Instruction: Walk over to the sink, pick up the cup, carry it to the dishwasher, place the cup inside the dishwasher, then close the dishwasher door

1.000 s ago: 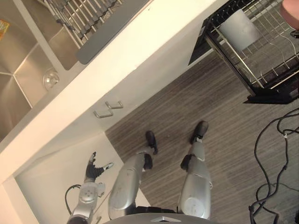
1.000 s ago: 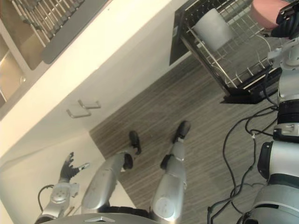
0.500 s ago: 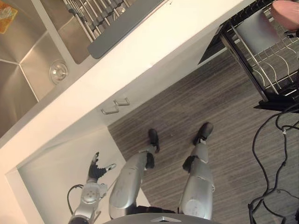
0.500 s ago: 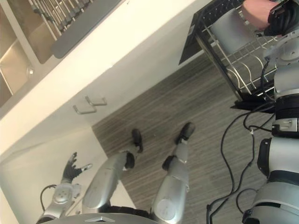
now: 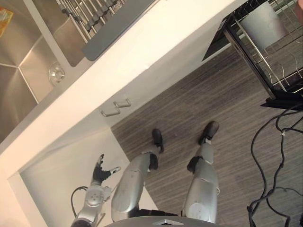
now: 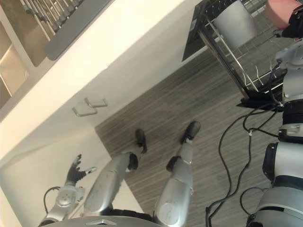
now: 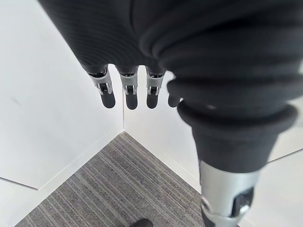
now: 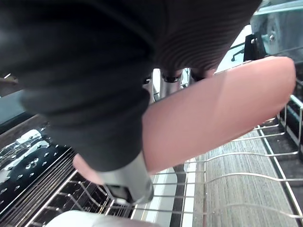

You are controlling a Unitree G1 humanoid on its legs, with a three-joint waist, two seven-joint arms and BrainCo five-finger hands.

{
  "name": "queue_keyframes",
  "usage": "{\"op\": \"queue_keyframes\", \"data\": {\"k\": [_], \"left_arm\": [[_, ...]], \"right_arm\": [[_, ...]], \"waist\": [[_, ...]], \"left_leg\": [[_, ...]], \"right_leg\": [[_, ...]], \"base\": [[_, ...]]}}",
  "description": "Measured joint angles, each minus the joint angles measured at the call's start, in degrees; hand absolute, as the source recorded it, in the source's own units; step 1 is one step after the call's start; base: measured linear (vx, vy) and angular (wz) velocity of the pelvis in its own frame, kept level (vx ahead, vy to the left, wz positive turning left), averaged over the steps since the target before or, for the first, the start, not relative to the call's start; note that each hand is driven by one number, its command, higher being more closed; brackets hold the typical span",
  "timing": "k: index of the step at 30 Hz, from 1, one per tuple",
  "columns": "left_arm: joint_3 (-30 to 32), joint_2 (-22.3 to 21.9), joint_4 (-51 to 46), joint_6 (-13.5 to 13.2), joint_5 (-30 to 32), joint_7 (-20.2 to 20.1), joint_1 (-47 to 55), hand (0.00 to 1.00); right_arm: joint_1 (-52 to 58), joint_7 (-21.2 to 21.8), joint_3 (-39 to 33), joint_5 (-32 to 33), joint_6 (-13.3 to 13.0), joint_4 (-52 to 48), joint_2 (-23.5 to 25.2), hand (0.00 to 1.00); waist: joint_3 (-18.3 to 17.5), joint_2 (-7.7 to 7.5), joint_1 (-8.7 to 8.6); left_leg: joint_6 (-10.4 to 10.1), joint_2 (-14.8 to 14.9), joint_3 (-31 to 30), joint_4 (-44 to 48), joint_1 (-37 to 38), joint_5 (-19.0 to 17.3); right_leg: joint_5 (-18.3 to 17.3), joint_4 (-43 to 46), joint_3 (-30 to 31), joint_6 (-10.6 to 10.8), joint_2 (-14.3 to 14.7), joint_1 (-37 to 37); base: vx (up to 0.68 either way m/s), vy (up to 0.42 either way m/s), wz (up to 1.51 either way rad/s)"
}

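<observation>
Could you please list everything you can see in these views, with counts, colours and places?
dishwasher rack: one, dark frame with silver wire, pulled out at upper right
plate: one, pink, held over that rack
container: one, pale grey, in the rack
sink: one, steel, upper left
drain: one, round, in the sink
yellow item: one, far sink corner; unclear what it is
dish tray: one, grey, beside the sink
counter: one, white
cabinet handles: two, silver, below the counter
floor: grey wood-grain
left hand: open, low by the white cabinet
right hand: fingers curled round the plate
</observation>
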Motion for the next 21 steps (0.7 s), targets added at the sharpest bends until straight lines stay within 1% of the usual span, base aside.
{"op": "queue_keyframes", "data": {"k": [3, 5, 9, 11, 13, 15, 16, 18, 19, 20, 21], "left_arm": [[-1.0, 0.0, -0.2, 0.0, 0.0, 0.2, 0.0, 0.0], [-1.0, -0.1, -0.2, 0.0, 0.0, 0.2, 0.0, 0.0], [-1.0, -0.5, -0.3, -0.1, 0.0, 0.3, 0.4, 0.0], [-1.0, -0.9, -0.4, -0.9, 0.0, 0.3, 1.8, 0.0], [-0.8, -1.3, -0.5, -1.7, 0.2, 0.3, 3.8, 0.0], [-0.8, -1.5, -0.5, -1.7, 0.2, 0.4, 4.7, 0.0], [-0.7, -1.6, -0.5, -1.9, 0.2, 0.4, 5.3, 0.0], [-0.6, -1.7, -0.5, -2.4, 0.3, 0.4, 5.8, 0.0], [-0.5, -1.8, -0.5, -2.9, 0.4, 0.4, 6.1, 0.0], [-0.2, -1.9, -0.6, -3.3, 0.8, 0.4, 6.3, 0.0], [0.1, -2.0, -0.6, -3.6, 0.8, 0.4, 6.4, 0.0]], "right_arm": [[0.1, -0.1, -1.5, 0.1, -0.1, 0.2, -0.6, 0.0], [0.3, -0.2, -1.5, 0.7, -0.2, 0.2, -1.0, 0.0], [2.8, -1.7, -4.6, 3.1, -0.7, 0.2, -1.5, 0.0], [4.7, -2.2, -6.7, 5.0, -1.6, 0.2, -1.5, 0.0], [6.4, -2.5, -9.5, 7.7, -2.5, 0.1, -1.5, 0.0], [7.6, -2.6, -10.9, 10.3, -3.2, -0.1, -1.5, 0.0], [8.9, -2.5, -12.2, 12.8, -4.2, -0.3, -1.5, 0.0], [11.4, -2.4, -14.4, 15.9, -4.9, -1.6, -1.4, 0.0], [13.8, -2.4, -16.1, 17.8, -5.6, -3.9, -1.2, 0.0], [15.8, -2.2, -18.0, 20.4, -6.8, -6.3, -0.9, 0.0], [16.6, -2.1, -18.9, 21.6, -7.5, -7.5, -0.7, 0.0]], "waist": [[-0.3, 0.47, 0.15], [-0.3, 0.47, 0.15], [-0.6, 0.79, -0.48], [-0.8, 1.14, -1.29], [-0.9, 1.32, -1.88], [-1.0, 1.41, -2.29], [-1.0, 1.41, -2.63], [-1.0, 1.39, -3.27], [-1.0, 1.38, -3.93], [-1.0, 1.36, -4.57], [-1.0, 1.35, -4.84]], "left_leg": [[0.0, -0.1, 0.0, -0.1, 0.4, 0.0], [0.0, -0.2, 0.0, -0.2, 0.8, 0.0], [0.0, -0.4, -0.6, -0.3, 1.6, 0.0], [0.1, -0.6, -1.2, -0.8, 2.6, 0.1], [0.1, -1.0, -1.6, -2.4, 4.2, 0.6], [0.1, -1.2, -1.7, -3.2, 5.0, 0.9], [0.1, -1.3, -1.8, -3.6, 5.8, 0.9], [0.1, -1.4, -2.0, -4.2, 7.0, 1.0], [0.0, -1.4, -2.3, -4.5, 8.0, 0.9], [0.0, -1.4, -2.5, -5.0, 9.2, 0.9], [0.0, -1.5, -2.5, -5.3, 9.8, 0.9]], "right_leg": [[0.0, 0.0, 0.1, 0.0, 0.0, 0.1], [-0.1, 0.0, 0.2, -0.1, -0.1, 0.3], [-0.3, 0.0, -0.2, -0.4, -0.3, 1.2], [-0.6, 0.0, -0.5, -0.2, -0.4, 2.4], [-0.9, 0.0, -0.8, 0.0, -0.7, 3.6], [-1.0, 0.0, -1.1, 0.2, -0.8, 4.2], [-1.1, 0.0, -1.3, 0.3, -0.9, 4.7], [-1.2, 0.0, -1.5, 0.5, -0.9, 5.9], [-1.4, 0.0, -1.6, 0.8, -0.9, 7.0], [-1.6, 0.0, -1.8, 1.0, -0.9, 8.0], [-1.6, 0.0, -1.8, 1.1, -0.9, 8.5]], "base": [[0.0, -0.003, -0.03], [-0.01, -0.007, -0.07], [-0.01, 0.003, 0.02], [0.0, 0.014, 0.12], [0.02, 0.01, 0.1], [0.02, 0.001, 0.01], [0.05, 0.005, 0.01], [0.06, 0.01, 0.03], [0.06, 0.015, 0.04], [0.06, 0.014, 0.03], [0.05, 0.007, -0.01]]}}
